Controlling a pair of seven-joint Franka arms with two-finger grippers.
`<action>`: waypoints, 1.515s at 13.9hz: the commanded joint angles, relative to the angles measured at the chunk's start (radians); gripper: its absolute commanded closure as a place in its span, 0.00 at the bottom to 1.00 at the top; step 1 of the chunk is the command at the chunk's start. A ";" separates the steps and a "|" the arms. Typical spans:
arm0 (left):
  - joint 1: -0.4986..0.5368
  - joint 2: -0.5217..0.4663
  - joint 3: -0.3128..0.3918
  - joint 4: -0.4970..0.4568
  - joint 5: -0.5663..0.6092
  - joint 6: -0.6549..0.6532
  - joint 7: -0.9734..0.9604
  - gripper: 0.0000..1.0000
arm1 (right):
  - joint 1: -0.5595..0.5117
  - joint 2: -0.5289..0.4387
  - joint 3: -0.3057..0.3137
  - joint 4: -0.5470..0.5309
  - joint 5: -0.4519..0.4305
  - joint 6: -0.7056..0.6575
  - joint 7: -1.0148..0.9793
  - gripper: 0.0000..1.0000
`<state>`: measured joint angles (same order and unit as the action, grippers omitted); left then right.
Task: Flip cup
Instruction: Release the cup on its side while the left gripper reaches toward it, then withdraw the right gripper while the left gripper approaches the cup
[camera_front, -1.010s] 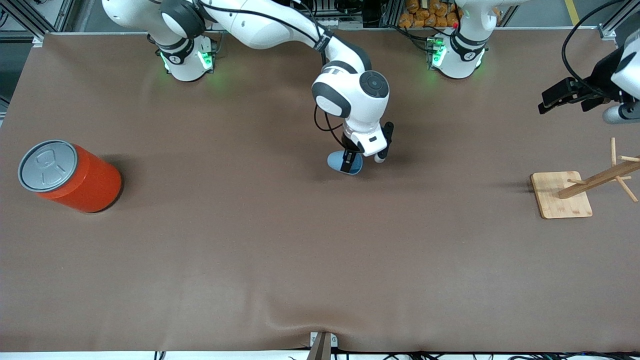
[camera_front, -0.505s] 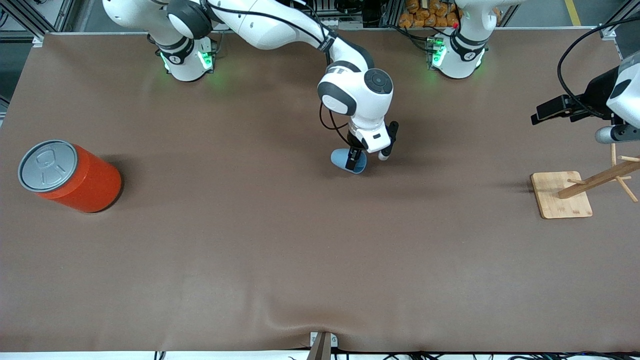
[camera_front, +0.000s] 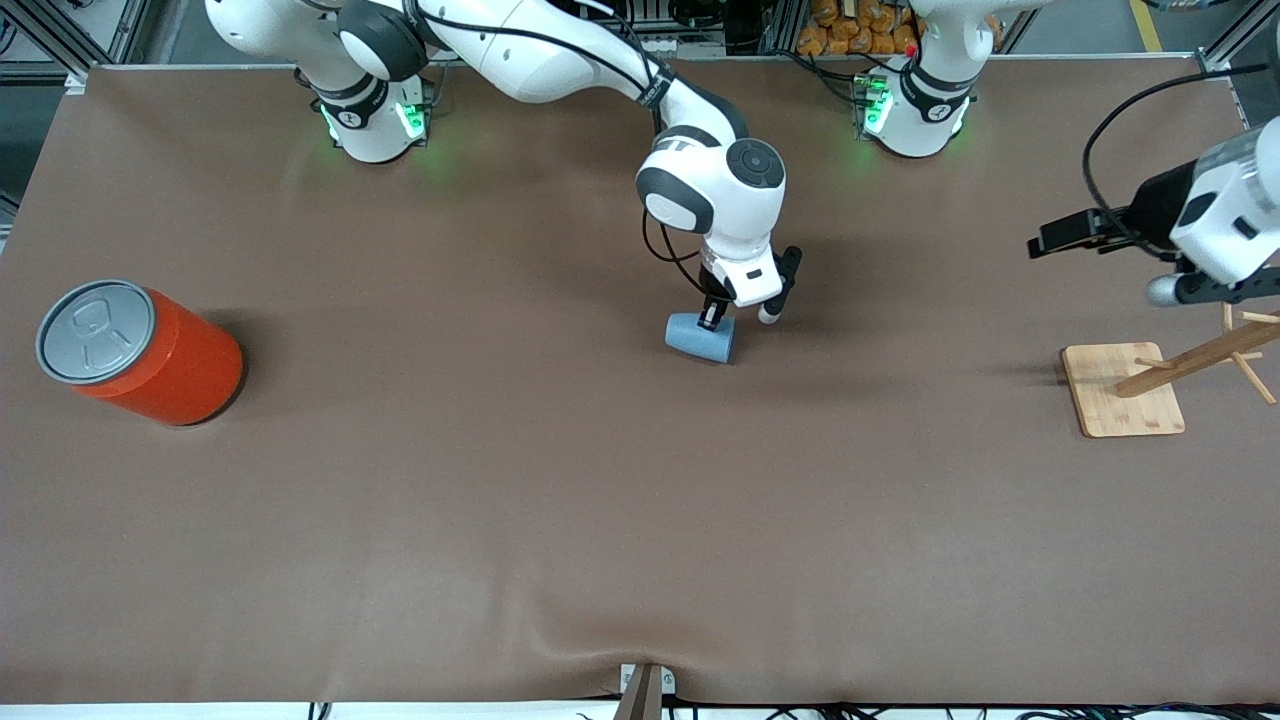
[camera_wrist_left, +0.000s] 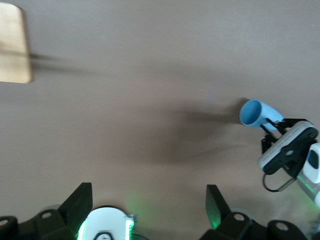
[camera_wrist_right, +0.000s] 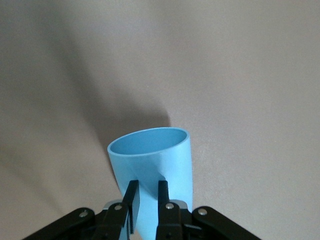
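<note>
The light-blue cup (camera_front: 697, 338) is near the middle of the table, tipped on its side. My right gripper (camera_front: 714, 319) is just above it, part open and holding nothing. In the right wrist view the cup (camera_wrist_right: 165, 155) shows its open mouth, and the right gripper's fingers show in front of it. My left gripper (camera_front: 1058, 238) is open and empty in the air, above the table beside the wooden rack. In the left wrist view the left gripper (camera_wrist_left: 148, 197) has its jaws wide apart, and the cup (camera_wrist_left: 256, 114) shows farther off.
A big orange can (camera_front: 165, 360) with a grey lid stands at the right arm's end of the table. A wooden peg rack (camera_front: 1195, 355) on a square base (camera_front: 1110, 405) stands at the left arm's end; the base also shows in the left wrist view (camera_wrist_left: 11, 47).
The right gripper has closed partway above the cup. The left arm has swung lower and toward the table's middle, above the rack.
</note>
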<state>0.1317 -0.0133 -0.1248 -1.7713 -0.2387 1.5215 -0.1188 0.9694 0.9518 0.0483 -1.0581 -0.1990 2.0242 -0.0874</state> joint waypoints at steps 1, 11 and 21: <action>0.005 -0.011 -0.012 -0.066 -0.063 0.066 0.018 0.00 | 0.012 0.027 -0.007 0.032 -0.020 -0.008 0.025 0.78; -0.009 0.101 -0.070 -0.207 -0.323 0.204 0.063 0.00 | -0.165 -0.142 0.028 0.043 0.093 -0.220 -0.043 0.00; -0.004 0.219 -0.073 -0.344 -0.585 0.358 0.539 0.00 | -0.599 -0.269 0.030 0.037 0.182 -0.403 -0.038 0.00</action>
<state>0.1202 0.1762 -0.1920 -2.1004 -0.7636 1.8625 0.3312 0.4654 0.7150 0.0507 -1.0018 -0.0415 1.6589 -0.1317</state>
